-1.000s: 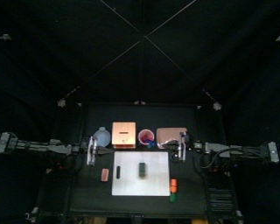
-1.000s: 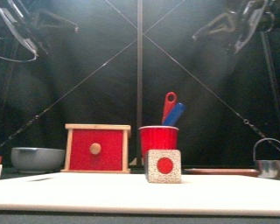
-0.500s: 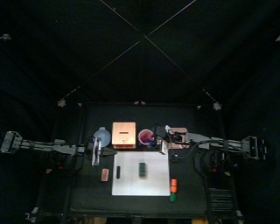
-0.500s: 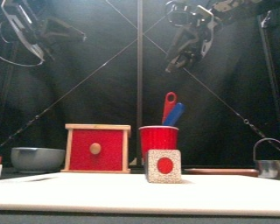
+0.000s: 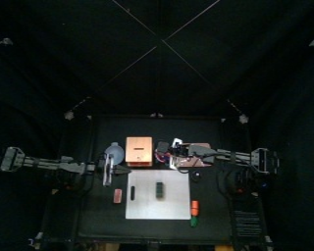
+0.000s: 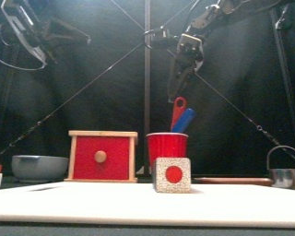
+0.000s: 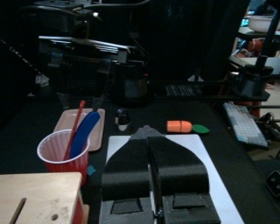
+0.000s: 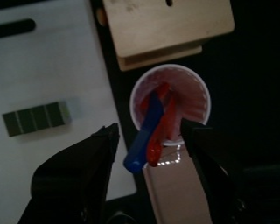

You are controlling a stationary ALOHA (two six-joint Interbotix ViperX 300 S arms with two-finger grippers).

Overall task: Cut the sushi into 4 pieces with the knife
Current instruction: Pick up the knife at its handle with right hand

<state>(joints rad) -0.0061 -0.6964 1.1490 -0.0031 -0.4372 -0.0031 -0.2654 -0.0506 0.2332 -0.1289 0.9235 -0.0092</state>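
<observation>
The dark green sushi roll [image 5: 161,188] lies on the white cutting board [image 5: 177,199]; the front view shows its red-dotted end [image 6: 173,174]. Behind the board stands the red cup [image 6: 168,147] holding a blue and a red knife [image 6: 181,112]. My right gripper [image 6: 183,70] hangs open above the cup, over the knife handles. In the right wrist view, the cup [image 8: 189,91] and both knives [image 8: 150,133] show between the spread jaws, which touch nothing. My left gripper [image 7: 153,140] is shut and empty, left of the wooden box, high above the table.
The wooden box [image 5: 138,151] with a red drawer front stands left of the cup, and the pink tray [image 5: 192,153] right of it. A blue-grey bowl [image 6: 40,167] sits far left, a small metal pail [image 6: 286,171] far right. Small toy foods [image 5: 195,207] lie beside the board.
My right arm has swung in from the right and come down over the red cup, and its jaws have opened. The left arm has barely moved.
</observation>
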